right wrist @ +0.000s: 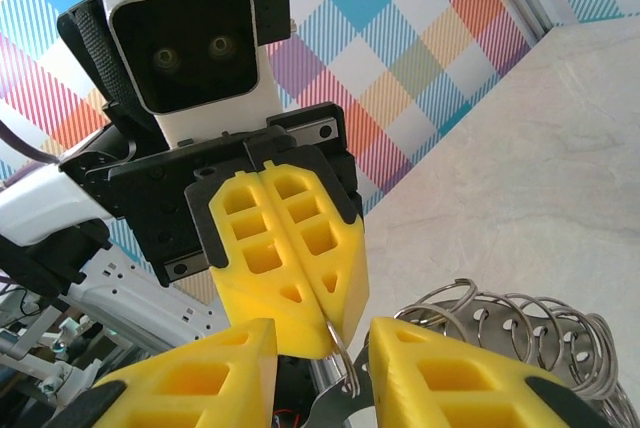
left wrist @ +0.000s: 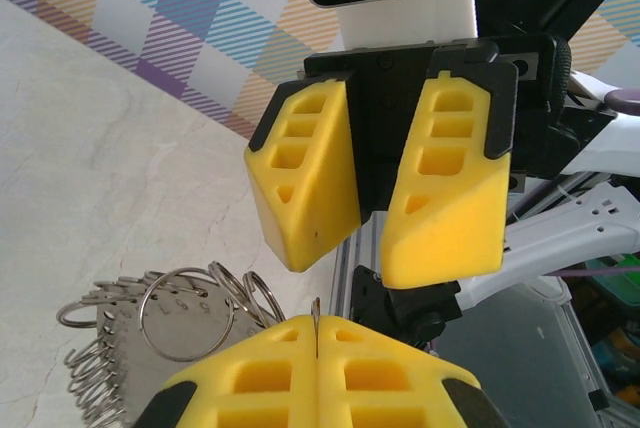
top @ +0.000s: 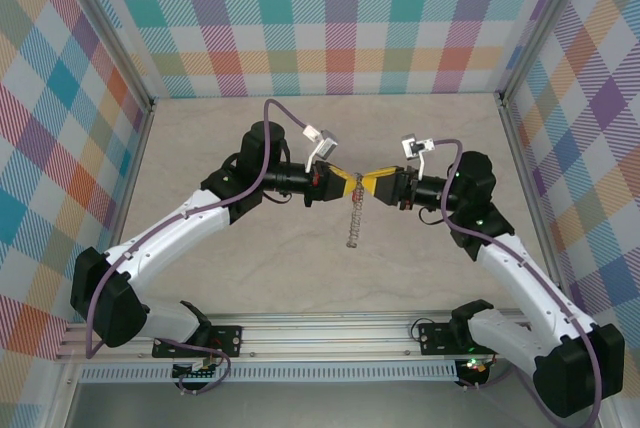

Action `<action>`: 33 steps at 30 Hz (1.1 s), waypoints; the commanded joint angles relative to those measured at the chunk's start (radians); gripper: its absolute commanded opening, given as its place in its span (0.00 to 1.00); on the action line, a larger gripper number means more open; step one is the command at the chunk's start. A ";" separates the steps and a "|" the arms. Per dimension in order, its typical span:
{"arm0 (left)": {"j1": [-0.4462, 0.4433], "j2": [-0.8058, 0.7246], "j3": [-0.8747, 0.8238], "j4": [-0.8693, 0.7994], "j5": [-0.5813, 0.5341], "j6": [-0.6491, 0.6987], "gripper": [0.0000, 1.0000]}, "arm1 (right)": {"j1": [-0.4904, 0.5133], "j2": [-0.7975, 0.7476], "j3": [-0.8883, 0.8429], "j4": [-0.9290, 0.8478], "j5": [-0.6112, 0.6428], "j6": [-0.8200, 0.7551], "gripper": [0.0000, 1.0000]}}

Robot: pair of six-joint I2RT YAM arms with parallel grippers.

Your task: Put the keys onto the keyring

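The keyring point(top: 353, 223) hangs on edge above the table's middle, under both grippers; it is a silvery metal plate with several wire loops round its rim point(left wrist: 185, 313). My left gripper point(top: 346, 184) is shut on one thin loop, whose edge sticks out between its yellow fingers point(left wrist: 316, 323). My right gripper point(top: 370, 185) faces it tip to tip and is open. That held loop point(right wrist: 343, 358) and a tab of the plate lie in the gap between its fingers point(right wrist: 470, 378). The rest of the loops point(right wrist: 520, 333) fan out to the right. The small key with the red tag is out of view.
The beige tabletop point(top: 240, 138) is boxed in by plaid walls point(top: 330, 18) at the back and both sides. An aluminium rail point(top: 330, 333) with the arm bases runs along the near edge.
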 commanded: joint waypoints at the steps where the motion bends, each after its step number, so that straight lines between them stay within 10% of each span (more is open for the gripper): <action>1: 0.004 -0.023 0.034 0.027 0.033 0.014 0.00 | -0.004 0.017 -0.005 0.057 -0.038 0.018 0.31; 30: 0.005 -0.019 0.038 0.035 -0.011 -0.004 0.00 | 0.029 0.011 -0.029 0.055 -0.058 -0.004 0.00; 33: 0.006 -0.059 0.000 0.064 -0.138 -0.051 0.27 | 0.029 -0.001 -0.039 0.076 -0.006 0.007 0.00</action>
